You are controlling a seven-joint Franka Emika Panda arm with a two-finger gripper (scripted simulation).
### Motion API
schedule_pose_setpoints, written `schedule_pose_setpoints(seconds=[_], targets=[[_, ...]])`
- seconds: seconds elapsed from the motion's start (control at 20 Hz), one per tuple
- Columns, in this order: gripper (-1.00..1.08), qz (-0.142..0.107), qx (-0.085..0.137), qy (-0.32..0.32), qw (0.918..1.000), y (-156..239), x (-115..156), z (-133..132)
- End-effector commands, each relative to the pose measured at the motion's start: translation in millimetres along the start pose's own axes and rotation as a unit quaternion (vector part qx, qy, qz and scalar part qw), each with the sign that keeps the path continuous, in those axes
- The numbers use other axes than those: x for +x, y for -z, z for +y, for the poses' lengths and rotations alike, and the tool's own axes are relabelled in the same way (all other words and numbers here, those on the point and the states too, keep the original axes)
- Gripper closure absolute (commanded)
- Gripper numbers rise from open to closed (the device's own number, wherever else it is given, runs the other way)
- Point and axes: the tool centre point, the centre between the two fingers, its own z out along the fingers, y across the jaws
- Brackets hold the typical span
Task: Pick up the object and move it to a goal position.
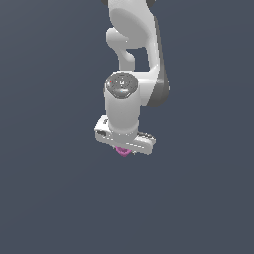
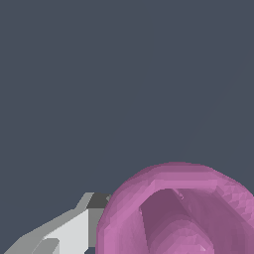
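In the exterior view my white gripper (image 1: 123,148) hangs from the arm at the middle of the picture. The object (image 1: 122,152), a small pink-magenta piece, peeks out just under the hand, and the fingers are hidden by the hand. In the wrist view the object (image 2: 178,213) is very close and large, a rounded pink ring with a hollow centre. One grey-white finger (image 2: 74,230) lies against its rim. The other finger is hidden behind the object. The gripper looks shut on it.
Everything around the arm is a plain dark grey-blue surface. The arm's white and dark links (image 1: 134,54) fill the upper middle of the exterior view. No goal marker shows.
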Motion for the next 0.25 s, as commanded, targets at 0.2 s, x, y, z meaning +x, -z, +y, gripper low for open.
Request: schedule_pose_setpoints(seconds=[0.2], targets=[[1.08, -0.001, 0.000, 0.000, 1.0000, 0.9, 0.4, -0.6]])
